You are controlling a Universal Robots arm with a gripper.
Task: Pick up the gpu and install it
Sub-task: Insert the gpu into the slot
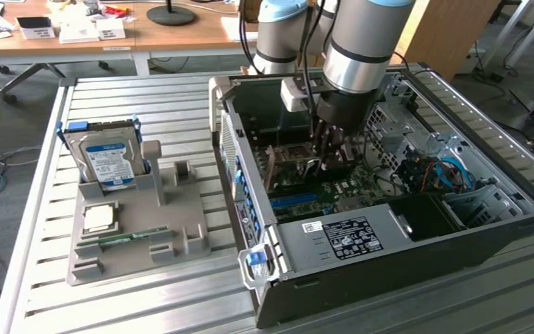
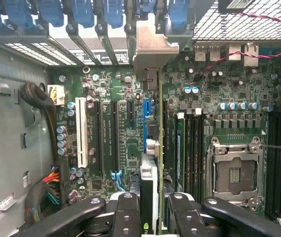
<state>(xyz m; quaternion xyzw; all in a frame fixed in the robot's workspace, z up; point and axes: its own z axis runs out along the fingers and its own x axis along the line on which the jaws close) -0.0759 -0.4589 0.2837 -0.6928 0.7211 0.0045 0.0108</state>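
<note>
The gpu (image 2: 158, 143) is seen edge-on in the wrist view, a thin dark card standing upright over the green motherboard (image 2: 125, 123). Its silver end bracket (image 2: 150, 49) reaches up to the row of blue-clipped slot covers. The card runs in line with the blue expansion slot (image 2: 146, 111); I cannot tell whether it is seated. My gripper (image 2: 152, 202) is shut on the card's near end, one black finger (image 2: 128, 210) on each side. In the exterior view my gripper (image 1: 332, 149) reaches down into the open computer case (image 1: 489, 229), and the card shows in part to the left of it.
A grey holder (image 1: 188, 209) to the exterior view's left of the case carries a silver hard drive (image 1: 109, 160), a processor chip (image 1: 98, 218) and a green memory stick (image 1: 123, 238). Inside the case are the power supply (image 1: 346, 236), the processor socket (image 2: 234, 173), a white slot (image 2: 82, 131) and cable bundles (image 2: 49, 190).
</note>
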